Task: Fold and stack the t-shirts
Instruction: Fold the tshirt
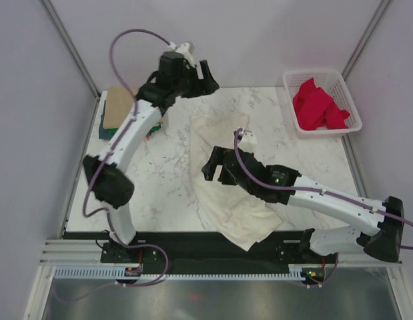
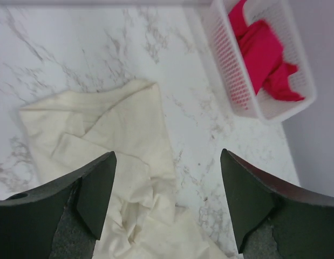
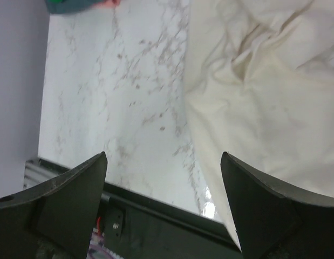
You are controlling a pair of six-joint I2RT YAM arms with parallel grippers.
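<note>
**Marble table (image 1: 163,177) bears rumpled cream t-shirt (image 1: 238,217)**

White veined stone carries the soft, creased shirt, its hem spilling over the near edge. Left fingers (image 2: 96,194) and right fingers (image 3: 75,199), dark wedges, hang spread wide above it, holding nothing. Flat folded t-shirts (image 1: 117,107), tan uppermost, lie far left. A plastic mesh basket (image 1: 345,90) holds red cloth (image 1: 316,107).

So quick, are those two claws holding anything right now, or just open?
Left gripper: open, holding nothing, over the cream t-shirt.
Right gripper: open, holding nothing, over that shirt's edge.
</note>
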